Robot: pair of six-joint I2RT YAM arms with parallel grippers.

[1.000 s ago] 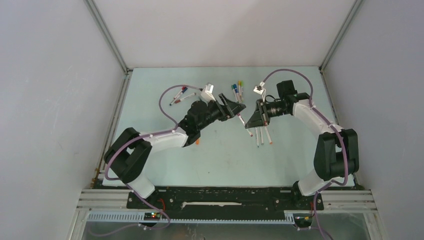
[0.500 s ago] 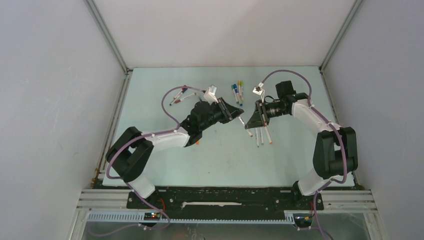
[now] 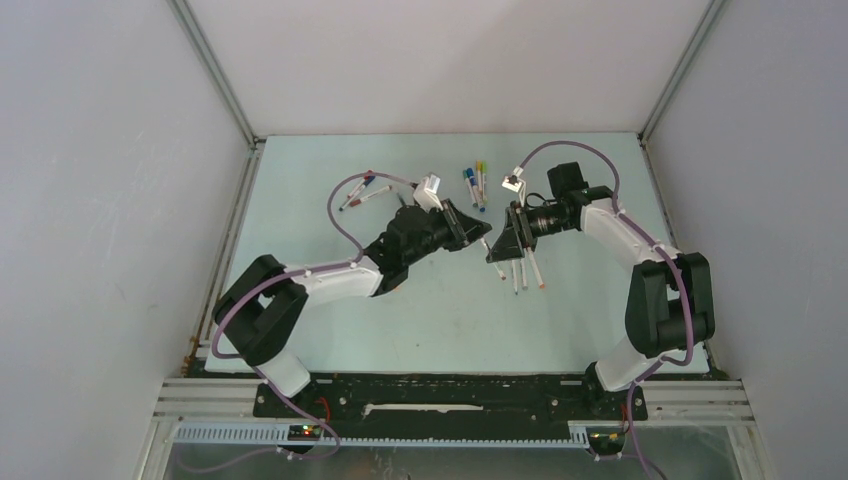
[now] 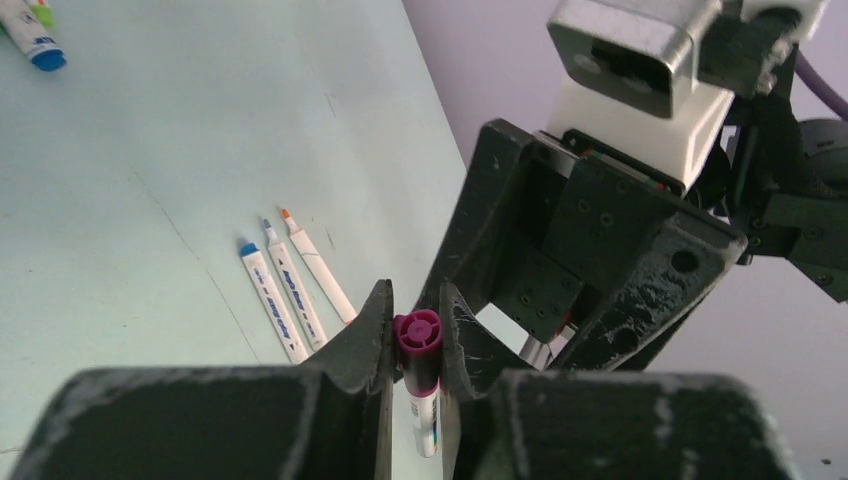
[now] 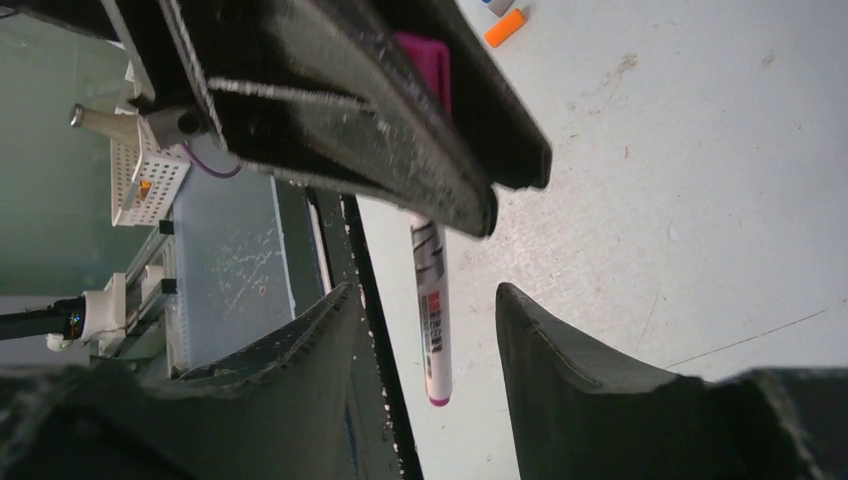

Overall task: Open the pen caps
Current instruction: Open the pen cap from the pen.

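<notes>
The purple cap [image 4: 419, 335] sits on the end of a white pen [image 5: 433, 320] held above the middle of the table [image 3: 300, 180], slightly toward its far edge, between the two arms. The left gripper [image 4: 413, 330] has closed on it within the last second: its two fingers [image 4: 368, 325] now press the cap from both sides, whereas a second ago they stood wide. Over the same interval the right gripper [image 5: 425, 330], previously shut, has parted; in the right wrist view its fingers [image 5: 560, 350] stand clear of the barrel on either side, touching nothing. The pen thus appears to have passed from right grasp to left, with the cap not yet removed. By this reading the next step is for the right gripper to re-grip the barrel so the two arms can pull apart. Three uncapped pens [image 4: 285, 285] lie side by side on the table just nearer the near edge, beside the right gripper; an orange cap [image 5: 505, 27] rests loose nearby. Capped pens remain in a group [image 3: 474, 182] near the far edge and another [image 3: 360, 190] toward the far left corner.
</notes>
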